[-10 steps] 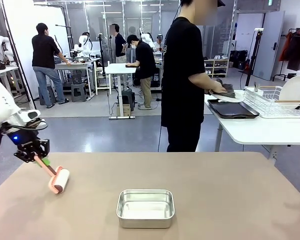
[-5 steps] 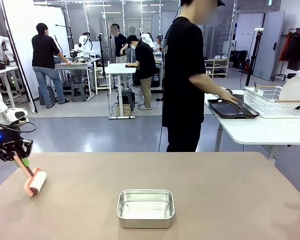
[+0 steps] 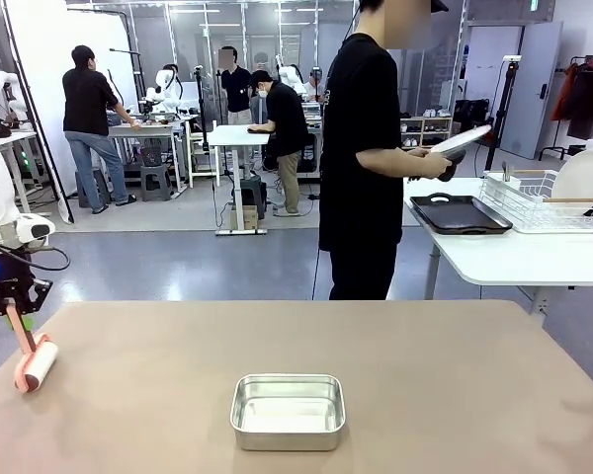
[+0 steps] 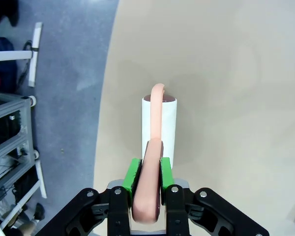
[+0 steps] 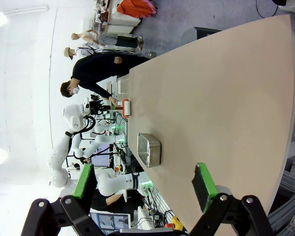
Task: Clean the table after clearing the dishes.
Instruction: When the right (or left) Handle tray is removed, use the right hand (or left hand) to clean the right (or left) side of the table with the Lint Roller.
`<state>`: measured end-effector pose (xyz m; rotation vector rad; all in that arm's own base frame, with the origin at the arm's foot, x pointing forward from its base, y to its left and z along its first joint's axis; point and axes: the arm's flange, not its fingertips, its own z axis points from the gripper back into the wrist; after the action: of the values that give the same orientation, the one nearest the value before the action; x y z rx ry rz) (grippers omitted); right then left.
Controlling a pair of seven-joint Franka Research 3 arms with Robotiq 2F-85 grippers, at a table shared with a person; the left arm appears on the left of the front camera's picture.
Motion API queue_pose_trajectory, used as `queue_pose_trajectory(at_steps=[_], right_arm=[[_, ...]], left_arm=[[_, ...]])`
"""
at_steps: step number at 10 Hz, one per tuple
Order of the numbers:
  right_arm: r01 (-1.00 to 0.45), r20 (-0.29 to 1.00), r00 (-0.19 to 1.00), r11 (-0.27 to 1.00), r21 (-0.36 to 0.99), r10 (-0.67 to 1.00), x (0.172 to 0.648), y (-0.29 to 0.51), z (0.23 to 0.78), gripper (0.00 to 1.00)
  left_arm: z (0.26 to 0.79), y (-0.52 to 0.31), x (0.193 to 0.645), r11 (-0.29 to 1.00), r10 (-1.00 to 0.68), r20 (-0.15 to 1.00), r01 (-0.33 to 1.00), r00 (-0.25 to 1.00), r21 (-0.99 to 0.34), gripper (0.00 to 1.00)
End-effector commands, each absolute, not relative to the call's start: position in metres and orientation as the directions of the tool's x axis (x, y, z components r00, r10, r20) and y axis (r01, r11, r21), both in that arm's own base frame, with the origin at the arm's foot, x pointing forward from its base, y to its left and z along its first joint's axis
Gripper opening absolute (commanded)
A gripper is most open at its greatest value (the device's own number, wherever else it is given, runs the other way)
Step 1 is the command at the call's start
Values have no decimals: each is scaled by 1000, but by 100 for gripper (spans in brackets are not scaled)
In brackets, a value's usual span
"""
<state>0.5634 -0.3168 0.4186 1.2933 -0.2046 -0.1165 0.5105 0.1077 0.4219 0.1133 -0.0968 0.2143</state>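
While left hand (image 4: 146, 177) pinches roller (image 3: 37, 365) — right hand (image 5: 145, 188) spread | pan (image 3: 288, 411) mid-table (image 3: 455, 385)

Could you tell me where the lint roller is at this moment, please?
In the front view, the lint roller rests on the tan table near its left edge, held by the left end effector, left of the steel pan.

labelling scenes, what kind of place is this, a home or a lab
Most likely a robotics lab or workshop, not a home. Other robot arms stand on white tables in an open hall, people work at those benches, and a big tan table serves as the test surface.
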Motion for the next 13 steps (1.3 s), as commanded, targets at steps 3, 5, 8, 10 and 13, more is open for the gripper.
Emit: queue_pose_trajectory(at_steps=[3, 5, 8, 10, 13], right_arm=[[-31, 88, 976, 271, 962, -200, 563, -315, 421, 100], [-31, 88, 976, 271, 962, -200, 563, -315, 421, 100], [-31, 88, 976, 271, 962, -200, 563, -315, 421, 100], [-31, 88, 976, 271, 962, -200, 563, -315, 421, 100], [-31, 88, 976, 271, 962, -200, 563, -315, 421, 100]], left_arm=[[431, 97, 479, 973, 212, 90, -219, 973, 72, 14], [457, 89, 466, 973, 199, 128, -212, 972, 92, 14], [498, 76, 457, 973, 164, 166, -187, 972, 132, 14], [505, 70, 461, 970, 156, 168, -183, 973, 159, 14], [504, 67, 460, 979, 139, 176, -163, 975, 126, 14]])
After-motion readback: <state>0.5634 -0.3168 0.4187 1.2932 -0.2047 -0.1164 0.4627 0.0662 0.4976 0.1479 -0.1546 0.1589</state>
